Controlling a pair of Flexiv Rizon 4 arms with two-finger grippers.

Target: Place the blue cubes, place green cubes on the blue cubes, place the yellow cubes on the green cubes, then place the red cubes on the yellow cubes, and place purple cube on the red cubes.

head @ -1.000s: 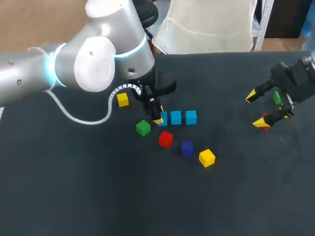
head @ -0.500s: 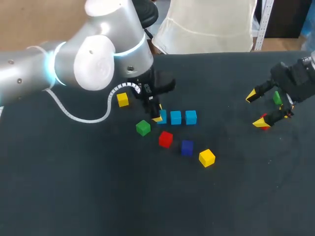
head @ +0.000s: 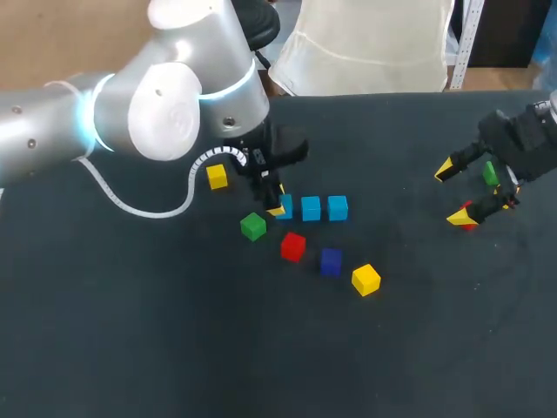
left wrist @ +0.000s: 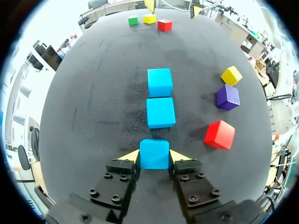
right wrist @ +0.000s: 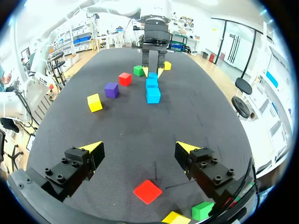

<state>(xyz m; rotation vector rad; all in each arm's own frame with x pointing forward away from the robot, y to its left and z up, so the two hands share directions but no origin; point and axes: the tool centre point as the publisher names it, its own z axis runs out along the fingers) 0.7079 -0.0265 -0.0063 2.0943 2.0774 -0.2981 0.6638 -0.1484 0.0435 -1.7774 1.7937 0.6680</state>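
Note:
Three light blue cubes lie in a row on the black table [head: 174, 331]. My left gripper [left wrist: 154, 156] is shut on the nearest blue cube [left wrist: 154, 154] [head: 283, 207], both yellow tips against its sides. The other two blue cubes [left wrist: 160, 112] [left wrist: 160, 82] lie straight ahead of it, also seen at cube [head: 311, 208] and cube [head: 338, 207]. A green cube [head: 253, 226], red cube [head: 293, 246], purple cube [head: 331, 261] and yellow cube [head: 366, 279] lie nearer the front. Another yellow cube [head: 217, 178] sits left of the gripper. My right gripper [head: 470, 192] [right wrist: 140, 149] hangs open at the far right.
Under the right gripper lie a red cube [right wrist: 148, 191], a yellow cube [right wrist: 176, 218] and a green cube [right wrist: 202, 210]. A white cable [head: 139, 209] hangs over the table from my left arm.
The left gripper has shifted very slightly to the left with the blue cube in it. The right arm has not moved.

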